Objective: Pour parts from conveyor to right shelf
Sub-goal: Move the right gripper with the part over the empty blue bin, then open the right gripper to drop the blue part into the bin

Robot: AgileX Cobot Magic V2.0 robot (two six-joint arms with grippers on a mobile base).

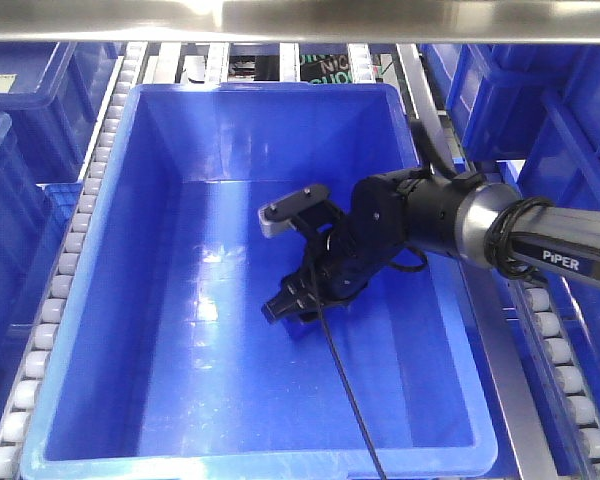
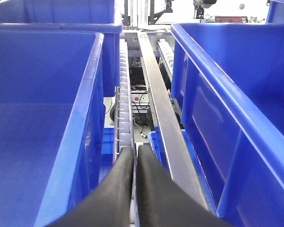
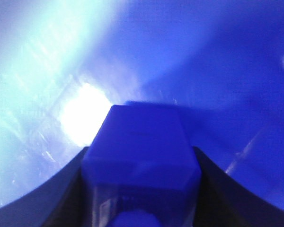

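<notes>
The little blue cube sits pinched between the two dark fingers of the right gripper, one finger pressed on each side of it, as the right wrist view shows from close up. Beyond the cube in that view there is only the glossy blue floor of a bin with a bright glare patch up and to the left of the fingertips.

From the front, the right gripper hangs low inside the big blue bin on the shelf, its tip angled down toward the bin floor; whether the tip touches the floor I cannot tell. The cube itself is too hidden by the fingers to pick out there. The black arm comes in over the bin's right wall, and a thin black cable trails from the wrist toward the near rim. Rows of small white rollers run along both sides of the bin, and more blue bins stand to either side.

The left gripper has its two dark fingers pressed together with nothing between them. It points along a roller rail and a steel bar that run straight ahead of it, with a blue bin close on each side.
</notes>
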